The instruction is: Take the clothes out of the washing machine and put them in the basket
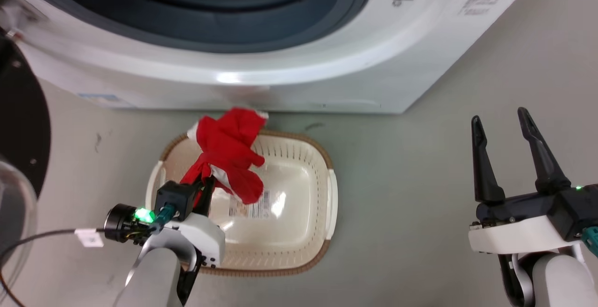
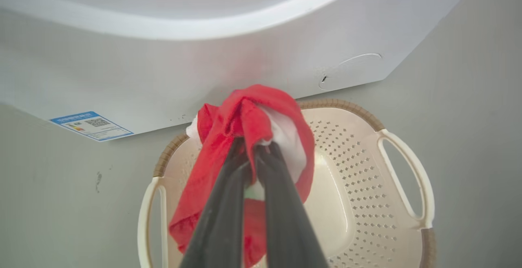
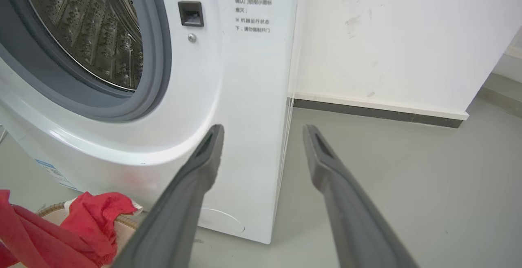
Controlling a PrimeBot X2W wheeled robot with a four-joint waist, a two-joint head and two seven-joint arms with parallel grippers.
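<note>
Clothes (image 1: 227, 155) hang clamped in the left tool (image 2: 257, 145), straight above the basket's (image 1: 332, 190) far left corner, so the drop is downward, with the right tool (image 1: 499, 116) spread open, well aside.

Left tool (image 2: 253, 156): tips buried in the clothes (image 2: 240, 115), contact point unseen. Basket (image 2: 408, 178): near rim cut off beneath the tool. Sticker (image 2: 91, 125) left of the tool: print too small to read. Drum (image 3: 89, 27), left of the right tool (image 3: 263, 131): cropped at the top edge.
</note>
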